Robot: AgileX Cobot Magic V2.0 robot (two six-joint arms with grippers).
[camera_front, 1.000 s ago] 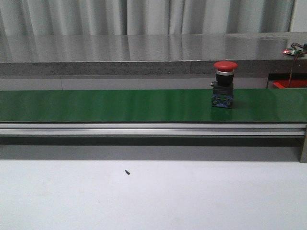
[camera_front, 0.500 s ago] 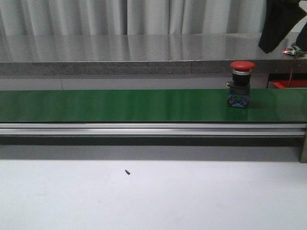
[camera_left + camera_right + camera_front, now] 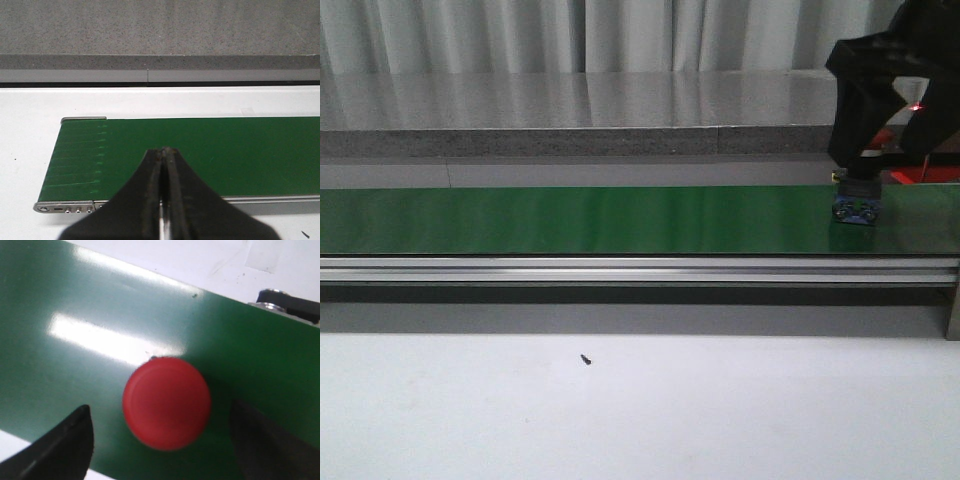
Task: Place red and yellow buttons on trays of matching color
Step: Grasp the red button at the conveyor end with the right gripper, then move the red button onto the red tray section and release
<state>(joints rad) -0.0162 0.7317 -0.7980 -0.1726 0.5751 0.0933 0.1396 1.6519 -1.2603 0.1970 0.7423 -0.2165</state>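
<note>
No readable txt, labels, brands or nos. anywhere in front or wrist views, incl. on the red button (image 3: 166, 402) and green conveyor belt (image 3: 570, 220).

Your left gripper (image 3: 165, 200), fingers (image 3: 152, 185) pressed together with nothing between them, hangs over the near edge of the green conveyor belt (image 3: 210, 150). The belt's end, with its metal roller bracket (image 3: 65, 206), lies on the white worktop (image 3: 30, 140). Beyond runs a grey speckled ledge (image 3: 160, 30).
</note>
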